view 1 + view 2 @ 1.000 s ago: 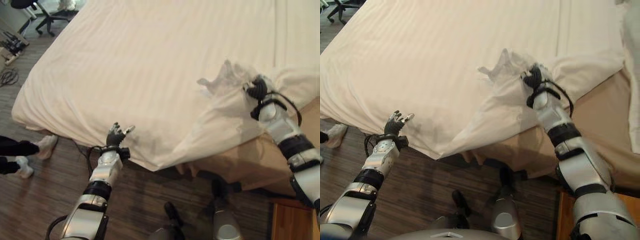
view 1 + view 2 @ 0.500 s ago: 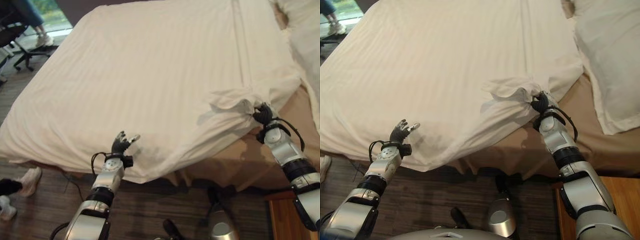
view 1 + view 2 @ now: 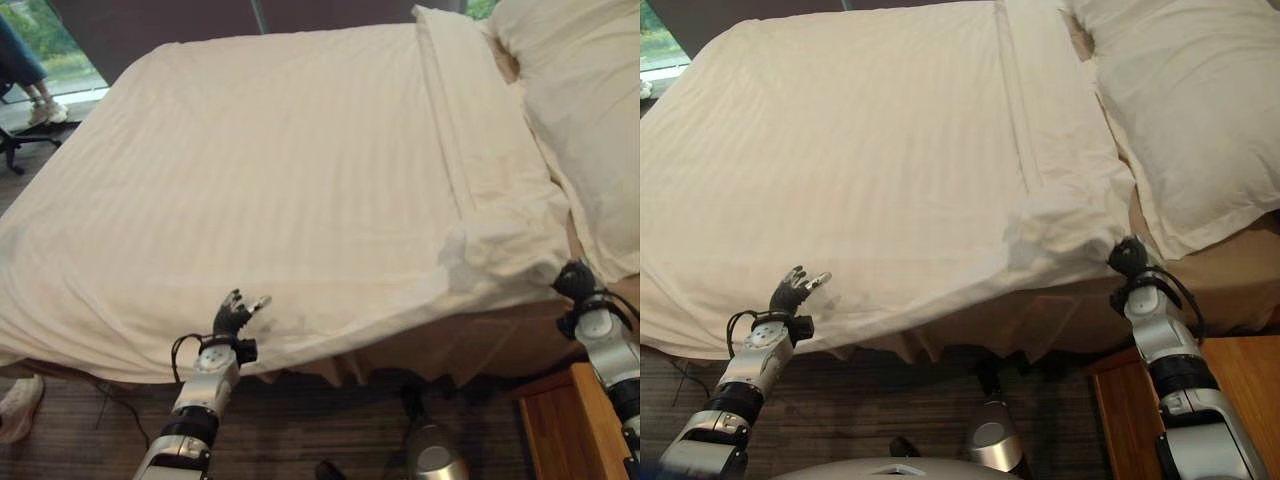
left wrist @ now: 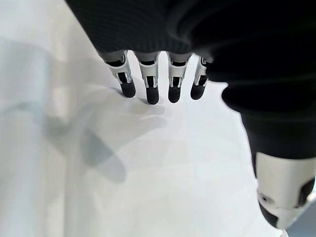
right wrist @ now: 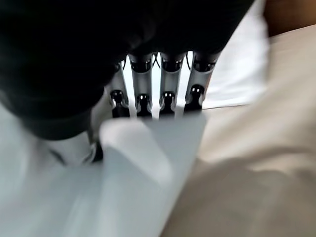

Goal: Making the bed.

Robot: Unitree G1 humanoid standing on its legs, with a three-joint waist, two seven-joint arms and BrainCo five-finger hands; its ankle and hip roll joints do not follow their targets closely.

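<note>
flat white duvet (image 3: 280, 170) open across the bed, pillow (image 3: 1185, 110) blocking the head end, wooden nightstand (image 3: 1230, 400) near right hand (image 3: 1130, 258)

Pillow (image 3: 1185, 110): running off the picture's right edge. Person (image 3: 22, 60) beyond the bed's far corner: cropped, legs showing.

Cream striped duvet (image 3: 280, 170) spread across the bed, large cream pillow (image 3: 1185, 100) at its right end.
The right hand (image 3: 1128, 257) grips the duvet's near right corner beside a wooden nightstand (image 3: 1240, 390); the left hand (image 3: 232, 318) hovers over its near edge.
</note>
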